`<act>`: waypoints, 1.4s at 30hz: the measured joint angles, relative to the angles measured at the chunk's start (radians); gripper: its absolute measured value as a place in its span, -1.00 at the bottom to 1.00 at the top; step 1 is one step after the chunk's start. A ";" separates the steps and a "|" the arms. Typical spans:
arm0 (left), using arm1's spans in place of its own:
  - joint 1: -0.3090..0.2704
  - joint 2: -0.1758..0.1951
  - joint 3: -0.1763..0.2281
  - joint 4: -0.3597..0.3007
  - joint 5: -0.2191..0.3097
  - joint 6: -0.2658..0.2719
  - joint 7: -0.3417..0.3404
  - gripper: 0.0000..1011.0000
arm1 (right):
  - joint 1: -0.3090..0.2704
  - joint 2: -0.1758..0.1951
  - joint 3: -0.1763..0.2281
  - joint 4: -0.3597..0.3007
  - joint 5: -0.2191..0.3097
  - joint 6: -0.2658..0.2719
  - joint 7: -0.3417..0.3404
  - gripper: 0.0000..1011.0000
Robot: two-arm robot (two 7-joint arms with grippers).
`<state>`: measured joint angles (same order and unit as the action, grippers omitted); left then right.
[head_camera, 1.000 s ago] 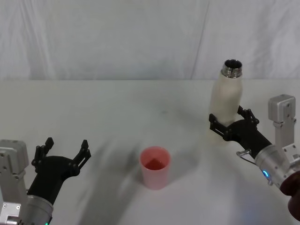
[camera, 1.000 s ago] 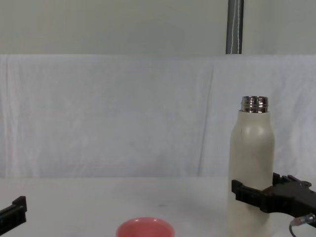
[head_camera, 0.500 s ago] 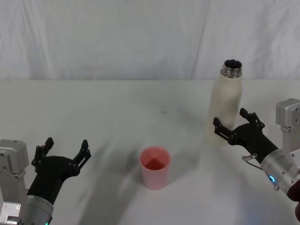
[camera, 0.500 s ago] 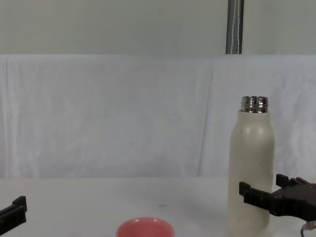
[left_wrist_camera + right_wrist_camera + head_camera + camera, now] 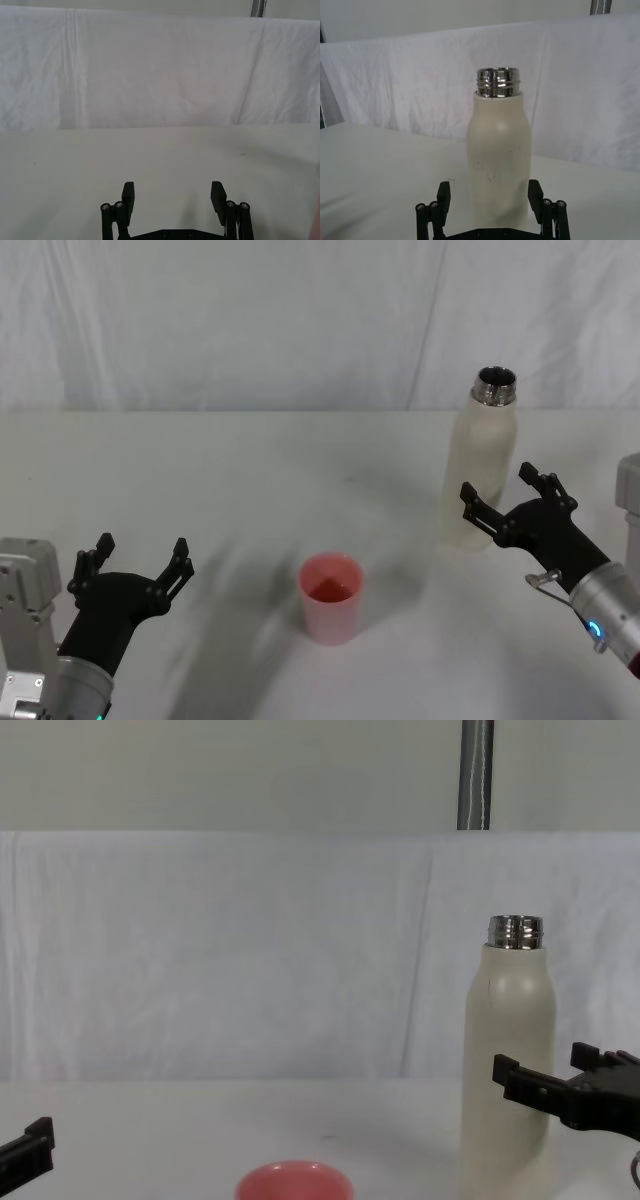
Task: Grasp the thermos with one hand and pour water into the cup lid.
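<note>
Your thermos (image 5: 481, 468) stands upright on the table (image 5: 250, 470), cap off, steel neck open at the top. The cup lid (image 5: 331, 597) sits well apart from it, nearer you and toward your left. Your right hand (image 5: 513, 499) hangs just beside the thermos on the near side, fingers (image 5: 535, 194) spread wider than the body and touching nothing. The left gripper (image 5: 138, 560) sits parked far from the thermos, beyond the cup lid, also spread.

Treat the thermos as rigid and probably heavy if it holds water. Its matte coat should give fair grip, but the round wall can twist in a two-point hold. It is tall and narrow, so a nudge up high could tip it.

Take it around the straight body, about mid-height or slightly below, not on the rounded shoulder or the slick threaded neck. Centre the body between the fingers before you close, so neither pad pushes it first.
</note>
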<state>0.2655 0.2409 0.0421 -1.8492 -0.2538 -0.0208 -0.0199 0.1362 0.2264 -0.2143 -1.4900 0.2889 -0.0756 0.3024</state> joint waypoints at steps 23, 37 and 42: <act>0.000 0.000 0.000 0.000 0.000 0.000 0.000 0.98 | -0.129 0.032 0.001 -0.107 0.038 0.026 -0.013 0.98; 0.000 0.000 0.000 0.000 0.000 0.000 0.000 0.98 | -0.156 0.077 0.002 -0.120 0.064 0.010 0.028 0.98; 0.000 0.000 0.000 0.000 0.000 0.000 0.000 0.98 | -0.157 0.085 -0.007 -0.118 0.069 0.004 0.037 0.98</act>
<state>0.2655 0.2410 0.0421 -1.8492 -0.2538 -0.0208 -0.0199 -0.0208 0.3111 -0.2216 -1.6079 0.3576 -0.0719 0.3391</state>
